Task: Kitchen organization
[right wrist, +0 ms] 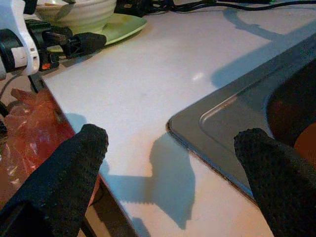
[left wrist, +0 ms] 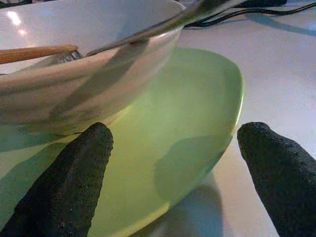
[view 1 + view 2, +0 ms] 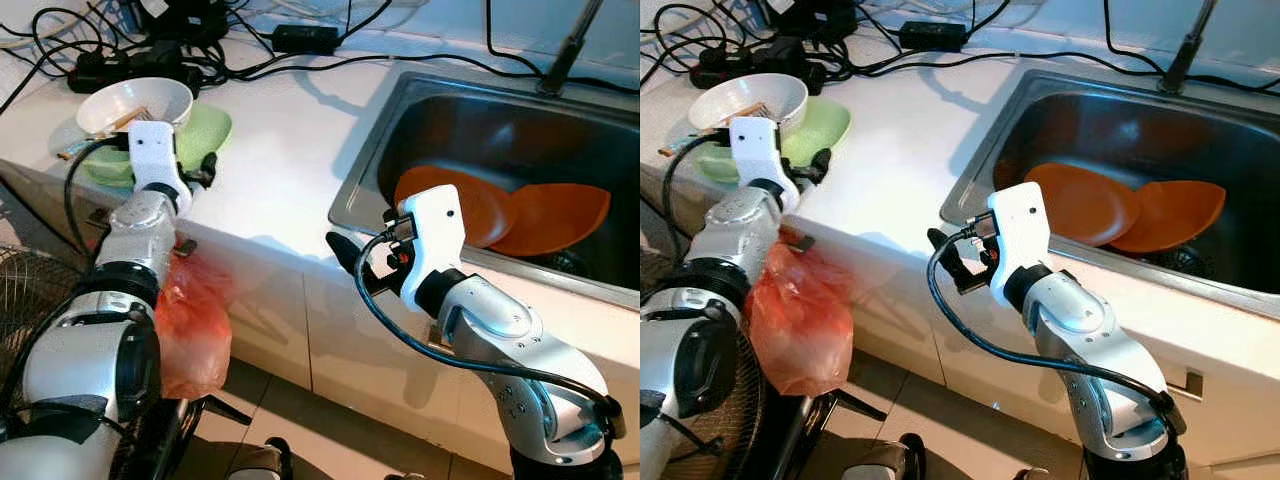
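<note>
A pale green plate [image 3: 207,132] lies on the white counter [image 3: 280,170] at the left, and a white bowl [image 3: 135,101] stands on it with a wooden-handled fork and a spoon handle inside. My left gripper [image 2: 175,143] is open at the plate's near rim, one finger over the plate [image 2: 197,98] beside the bowl [image 2: 74,74], the other outside the rim. My right gripper [image 1: 170,143] is open and holds nothing. It hovers at the counter's front edge by the left corner of the steel sink [image 3: 362,190]. Two orange plates [image 3: 480,205] lie in the sink.
Black cables and a power strip [image 3: 140,60] crowd the back of the counter, with an adapter [image 3: 305,38]. A faucet [image 3: 570,45] rises behind the sink. An orange plastic bag [image 3: 190,320] hangs off the counter front below my left arm. A wire fan [image 3: 30,290] stands at far left.
</note>
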Robot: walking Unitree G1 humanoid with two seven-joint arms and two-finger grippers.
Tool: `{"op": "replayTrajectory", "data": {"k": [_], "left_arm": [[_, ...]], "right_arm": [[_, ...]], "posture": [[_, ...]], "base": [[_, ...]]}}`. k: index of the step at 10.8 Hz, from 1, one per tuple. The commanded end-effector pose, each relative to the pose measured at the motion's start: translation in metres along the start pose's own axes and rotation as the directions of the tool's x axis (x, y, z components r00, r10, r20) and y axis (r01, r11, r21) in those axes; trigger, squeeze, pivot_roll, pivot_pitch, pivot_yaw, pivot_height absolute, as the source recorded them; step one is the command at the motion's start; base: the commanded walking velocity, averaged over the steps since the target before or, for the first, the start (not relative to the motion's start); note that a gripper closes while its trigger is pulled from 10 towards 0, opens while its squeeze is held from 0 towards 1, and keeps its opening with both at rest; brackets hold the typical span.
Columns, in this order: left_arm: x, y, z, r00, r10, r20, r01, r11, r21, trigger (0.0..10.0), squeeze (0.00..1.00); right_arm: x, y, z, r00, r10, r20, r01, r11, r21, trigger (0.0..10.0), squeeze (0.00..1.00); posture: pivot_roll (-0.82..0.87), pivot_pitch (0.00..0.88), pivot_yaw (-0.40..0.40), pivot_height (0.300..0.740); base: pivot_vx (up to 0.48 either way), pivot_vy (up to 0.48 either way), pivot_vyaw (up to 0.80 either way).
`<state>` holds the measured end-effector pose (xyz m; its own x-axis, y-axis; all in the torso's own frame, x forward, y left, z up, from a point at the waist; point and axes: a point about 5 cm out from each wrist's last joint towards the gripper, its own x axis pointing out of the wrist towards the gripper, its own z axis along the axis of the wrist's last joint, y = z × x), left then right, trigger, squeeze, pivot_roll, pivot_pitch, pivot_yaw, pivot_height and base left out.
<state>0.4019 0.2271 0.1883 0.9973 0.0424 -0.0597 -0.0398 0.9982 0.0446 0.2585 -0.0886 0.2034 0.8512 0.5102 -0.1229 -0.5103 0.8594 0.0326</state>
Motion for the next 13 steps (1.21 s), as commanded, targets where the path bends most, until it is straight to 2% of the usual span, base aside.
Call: {"op": "replayTrajectory", "data": {"k": [1, 7, 11, 13], "left_arm": [[0.000, 0.003, 0.002, 1.000, -0.004, -0.020, 0.004, 1.000, 0.019, 10.0, 0.00], [0.005, -0.010, 0.001, 0.988, -0.077, -0.136, 0.081, 0.997, 0.021, 10.0, 0.00], [0.005, -0.012, -0.001, 0.978, -0.100, -0.186, 0.090, 0.994, -0.058, 10.0, 0.00], [0.006, -0.020, -0.003, 0.971, -0.135, -0.196, 0.121, 0.989, -0.083, 10.0, 0.00]], "right_arm": [[-0.001, 0.001, 0.004, 1.000, 0.008, 0.016, -0.008, 1.000, -0.006, 10.0, 0.00], [-0.008, 0.001, 0.001, 1.000, -0.012, -0.005, 0.012, 1.000, 0.006, 10.0, 0.00], [-0.010, 0.002, 0.000, 1.000, -0.018, -0.015, 0.019, 1.000, 0.012, 10.0, 0.00], [-0.011, 0.003, -0.001, 1.000, -0.021, -0.017, 0.022, 1.000, 0.015, 10.0, 0.00]], "posture": [[-0.09, 0.130, 0.049, 0.740], [-0.11, 0.162, 0.062, 0.740], [-0.12, 0.168, 0.066, 0.740], [-0.12, 0.170, 0.066, 0.740]], "base": [[0.000, 0.000, 0.00], [0.000, 0.000, 0.00], [0.000, 0.000, 0.00], [0.000, 0.000, 0.00]]}}
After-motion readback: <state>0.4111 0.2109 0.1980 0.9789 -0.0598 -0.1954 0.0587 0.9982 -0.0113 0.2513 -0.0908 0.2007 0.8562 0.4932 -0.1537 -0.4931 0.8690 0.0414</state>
